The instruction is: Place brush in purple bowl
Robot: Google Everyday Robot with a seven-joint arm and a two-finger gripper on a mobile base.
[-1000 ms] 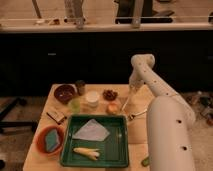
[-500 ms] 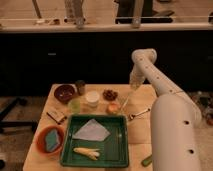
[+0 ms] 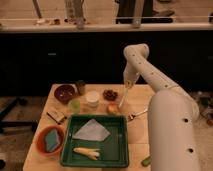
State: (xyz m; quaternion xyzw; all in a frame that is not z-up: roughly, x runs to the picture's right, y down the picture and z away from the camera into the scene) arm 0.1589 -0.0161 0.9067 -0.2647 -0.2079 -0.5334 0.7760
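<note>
My gripper [image 3: 128, 84] hangs from the arm's raised wrist above the back right of the wooden table [image 3: 137, 135]. It is shut on the brush [image 3: 123, 98], which slants down and left from it as a slim pale stick, with its lower end just above the table next to an orange object [image 3: 113, 108]. The purple bowl [image 3: 64, 93] stands at the back left of the table, well to the left of the gripper, and looks empty.
Between the gripper and the bowl stand a small dish of dark red bits [image 3: 110, 94], a white cup [image 3: 92, 97], a green cup [image 3: 75, 105] and a dark cup [image 3: 80, 86]. A green tray [image 3: 117, 150] holds a white cloth. An orange bowl [image 3: 42, 150] holds a blue sponge. A fork [image 3: 136, 115] lies at the right.
The arm's elbow has risen and swung slightly left. The gripper with the brush has shifted a little left above the table.
</note>
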